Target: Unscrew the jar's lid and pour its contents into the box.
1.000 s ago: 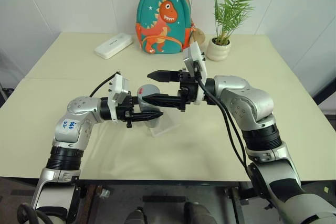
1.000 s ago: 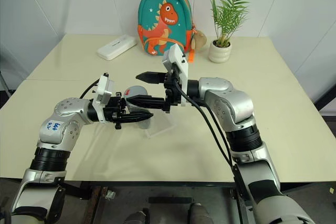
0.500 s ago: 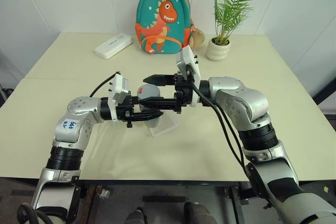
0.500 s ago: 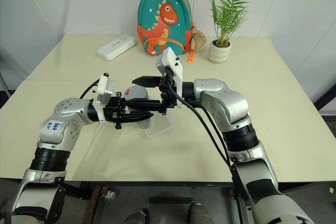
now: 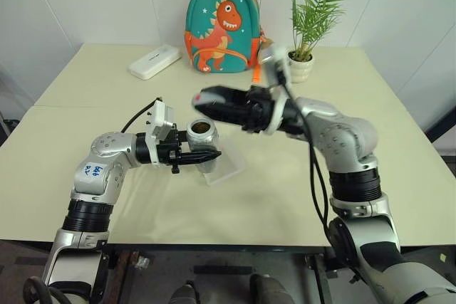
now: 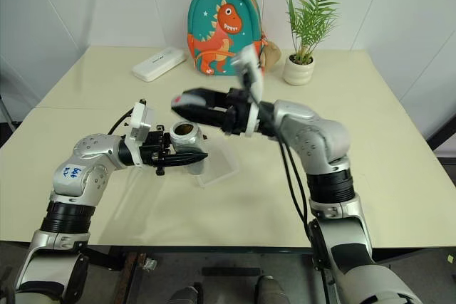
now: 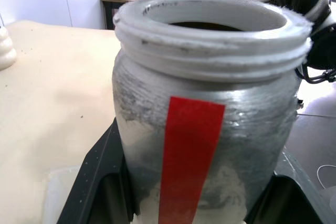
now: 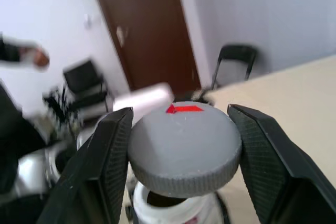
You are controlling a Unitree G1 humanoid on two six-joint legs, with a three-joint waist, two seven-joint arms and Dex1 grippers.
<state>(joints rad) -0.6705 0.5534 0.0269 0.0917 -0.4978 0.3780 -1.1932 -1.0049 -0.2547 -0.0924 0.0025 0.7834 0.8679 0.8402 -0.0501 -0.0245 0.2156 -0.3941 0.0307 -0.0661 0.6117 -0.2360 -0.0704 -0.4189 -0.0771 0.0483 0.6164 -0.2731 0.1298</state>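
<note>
Right gripper [image 8: 181, 150] closed on lid [image 8: 184, 153], lifted it off jar [image 5: 202, 137], now up toward frame centre. Jar mouth now open, dark contents [image 5: 201, 127] visible inside. Right arm blurred, raised from before.

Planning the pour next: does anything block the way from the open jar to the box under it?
Nothing visible does. The jar, in the left gripper, is open above the box; the right gripper holds the lid just above the jar.

The jar [image 7: 210, 145] is silvery grey with a red stripe and white neck. The lid [image 8: 184, 148] is grey, the backpack [image 5: 222, 26] teal with an orange dinosaur
</note>
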